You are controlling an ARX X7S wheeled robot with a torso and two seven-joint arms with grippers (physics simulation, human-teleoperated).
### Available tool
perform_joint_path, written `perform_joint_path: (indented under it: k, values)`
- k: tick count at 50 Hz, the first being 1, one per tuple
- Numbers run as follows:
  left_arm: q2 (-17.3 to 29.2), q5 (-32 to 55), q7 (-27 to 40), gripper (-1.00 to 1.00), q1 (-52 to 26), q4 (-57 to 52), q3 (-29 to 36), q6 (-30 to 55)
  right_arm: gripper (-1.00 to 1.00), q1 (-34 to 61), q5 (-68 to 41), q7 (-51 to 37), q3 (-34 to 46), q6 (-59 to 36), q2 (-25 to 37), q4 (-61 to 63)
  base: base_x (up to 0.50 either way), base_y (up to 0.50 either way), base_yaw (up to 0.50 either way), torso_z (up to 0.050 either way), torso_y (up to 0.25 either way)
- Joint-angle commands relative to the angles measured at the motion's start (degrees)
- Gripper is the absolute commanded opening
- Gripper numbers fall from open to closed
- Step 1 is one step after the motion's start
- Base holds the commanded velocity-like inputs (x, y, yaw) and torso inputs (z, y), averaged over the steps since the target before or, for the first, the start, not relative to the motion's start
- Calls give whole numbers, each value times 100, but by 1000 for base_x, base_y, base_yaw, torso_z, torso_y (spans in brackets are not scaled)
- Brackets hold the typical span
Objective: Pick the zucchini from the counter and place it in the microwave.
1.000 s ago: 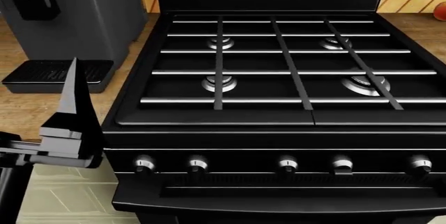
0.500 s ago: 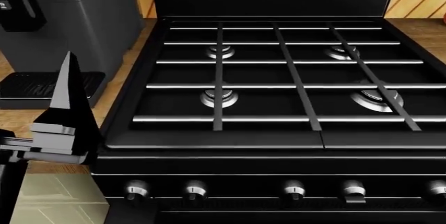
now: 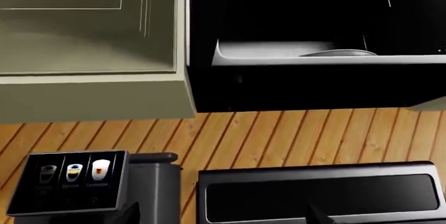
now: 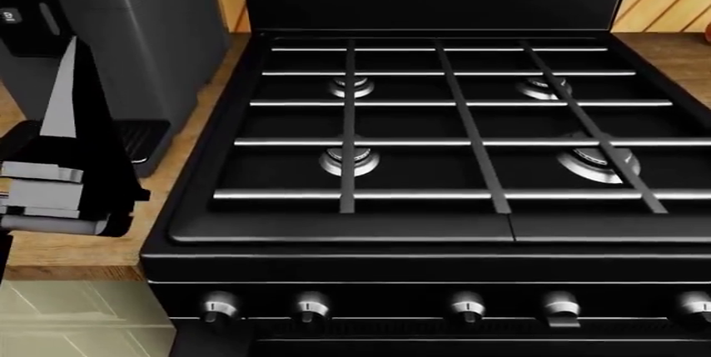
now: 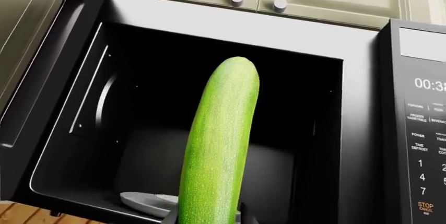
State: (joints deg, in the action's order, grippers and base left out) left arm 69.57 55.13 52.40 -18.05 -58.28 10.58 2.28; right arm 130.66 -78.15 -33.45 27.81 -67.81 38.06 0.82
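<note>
In the right wrist view my right gripper (image 5: 209, 217) is shut on the lower end of the bright green zucchini (image 5: 219, 145). The zucchini stands up in front of the open microwave (image 5: 139, 104). The microwave door (image 5: 35, 51) is swung out to one side, and the keypad (image 5: 421, 130) is on the other. A grey turntable plate (image 5: 143, 203) lies inside. The left wrist view shows the microwave cavity (image 3: 314, 31) from below. My left gripper (image 4: 69, 124) is open and empty over the counter (image 4: 56, 253), left of the stove. Its dark fingertips (image 3: 317, 216) show far apart.
The black gas stove (image 4: 444, 132) with grates and knobs fills the middle of the head view. Its glossy back panel (image 3: 320, 198) rises behind. A dark grey coffee machine (image 4: 122, 32) stands on the counter at left. Cream cabinets (image 3: 83, 25) flank the microwave.
The head view has shifted, so the stove sits lower and larger in the frame. My left gripper has moved left and up, nearer the coffee machine.
</note>
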Motion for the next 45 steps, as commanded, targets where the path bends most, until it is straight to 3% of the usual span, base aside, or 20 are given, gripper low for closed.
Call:
perform_joint_path:
  k: [1, 33, 45]
  values:
    - [164, 246, 141, 100, -215, -57, -170, -125, -100, 172, 244, 136, 22, -66, -76, -145, 0, 0, 0, 50, 0]
    - [280, 331, 269, 100, -506, -52, -17, -193, -100, 230, 464, 260, -97, -223, -186, -165, 0, 0, 0, 50, 0]
    - [205, 577, 288, 100, -1061, -69, 198, 59, -100, 289, 580, 331, -144, -301, -228, -229, 0, 0, 0, 50, 0]
